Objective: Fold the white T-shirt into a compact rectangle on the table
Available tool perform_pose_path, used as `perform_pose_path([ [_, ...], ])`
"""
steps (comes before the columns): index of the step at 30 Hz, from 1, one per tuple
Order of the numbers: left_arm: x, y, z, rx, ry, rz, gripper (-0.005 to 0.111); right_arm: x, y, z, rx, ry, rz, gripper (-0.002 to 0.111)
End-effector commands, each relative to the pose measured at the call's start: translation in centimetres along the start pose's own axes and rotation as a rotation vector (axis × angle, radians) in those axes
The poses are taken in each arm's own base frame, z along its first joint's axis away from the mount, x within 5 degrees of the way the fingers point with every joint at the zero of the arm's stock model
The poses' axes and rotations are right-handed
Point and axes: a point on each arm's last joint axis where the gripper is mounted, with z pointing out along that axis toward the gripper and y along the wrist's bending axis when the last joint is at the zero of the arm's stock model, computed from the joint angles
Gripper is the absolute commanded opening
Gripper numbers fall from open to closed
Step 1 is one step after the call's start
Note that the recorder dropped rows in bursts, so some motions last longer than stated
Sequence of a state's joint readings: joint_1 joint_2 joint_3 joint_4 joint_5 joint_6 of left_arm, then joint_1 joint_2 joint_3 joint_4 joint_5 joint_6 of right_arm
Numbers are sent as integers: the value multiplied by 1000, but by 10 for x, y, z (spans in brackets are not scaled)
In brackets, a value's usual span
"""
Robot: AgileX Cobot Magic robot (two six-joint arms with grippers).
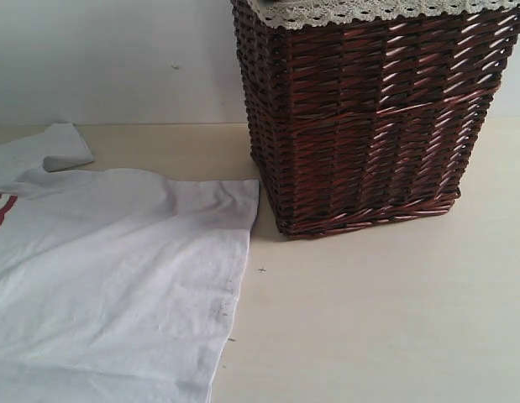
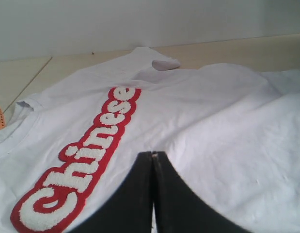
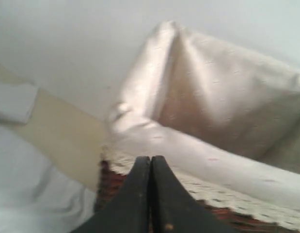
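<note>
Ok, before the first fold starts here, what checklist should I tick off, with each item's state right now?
1. White T-shirt spread on the table, lettering up: ok.
2. Far sleeve lying flat: not ok, its edge curls up.
3. Left tool open for a grasp: not ok, shut, empty, above the shirt's chest.
4. Right tool near the shirt: not ok, shut, empty, above the wicker basket and its lace-trimmed rim.
5. Shirt's corner clear of the basket: cannot tell, they look very close.
</note>
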State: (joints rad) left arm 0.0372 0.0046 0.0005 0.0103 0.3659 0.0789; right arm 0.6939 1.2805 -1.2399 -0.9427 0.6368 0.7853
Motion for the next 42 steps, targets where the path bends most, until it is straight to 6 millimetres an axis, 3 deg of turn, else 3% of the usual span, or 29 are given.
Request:
perform_pose_path([
  [1, -1, 0, 0, 4, -13, -3, 0, -4, -53, -19, 162, -70, 86, 0],
  [4, -1, 0, 0, 4, -13, -3, 0, 1, -86, -17, 283, -59, 155, 0],
  [10, -1, 0, 0, 4, -13, -3, 0, 25, -144, 12, 438, 2, 254, 0],
  [16, -1, 0, 0, 4, -13, -3, 0, 70, -198, 50, 517, 118, 417, 0],
  [21, -1, 0, 0, 4, -13, -3, 0, 115, -220, 95, 470, 198, 500, 0],
  [25, -1, 0, 0, 4, -13, -3, 0, 133, -216, 124, 390, 198, 465, 0],
  [29, -1, 0, 0, 4, -13, -3, 0, 139, -193, 138, 279, 142, 391, 0],
  [39, -1, 0, 0, 4, -13, -3, 0, 154, -144, 136, 123, 157, 220, 0],
  [42, -1, 0, 0, 4, -13, -3, 0, 151, -141, 133, 124, 164, 224, 0],
])
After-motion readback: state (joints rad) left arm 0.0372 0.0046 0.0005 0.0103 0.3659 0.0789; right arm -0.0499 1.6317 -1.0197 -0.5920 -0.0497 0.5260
